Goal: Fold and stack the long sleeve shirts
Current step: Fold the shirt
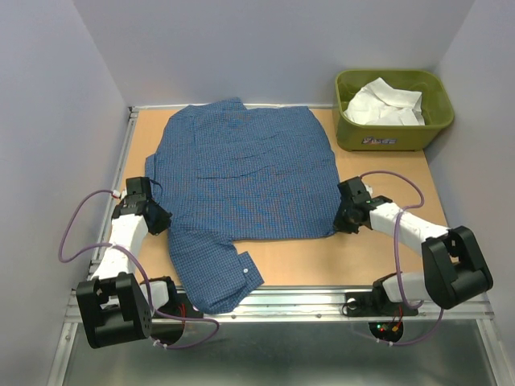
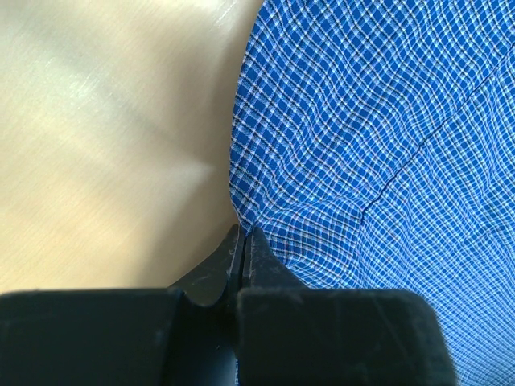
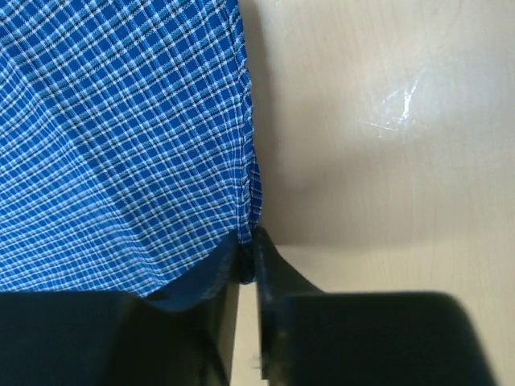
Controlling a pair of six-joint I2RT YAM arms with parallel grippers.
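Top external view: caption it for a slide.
Left gripper and right gripper pinch opposite edges of the blue checked cloth shirt spread; white cloth shirt in olive-green plastic tub.

Olive-green tub point(image 1: 385, 138) at far-right corner of table point(image 1: 322, 259)

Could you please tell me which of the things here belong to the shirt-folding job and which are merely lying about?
For the job:
- blue shirt, spread on the table
- white shirt, bundled in the green tub

Just lying about:
- the green tub itself, at the table's far right corner
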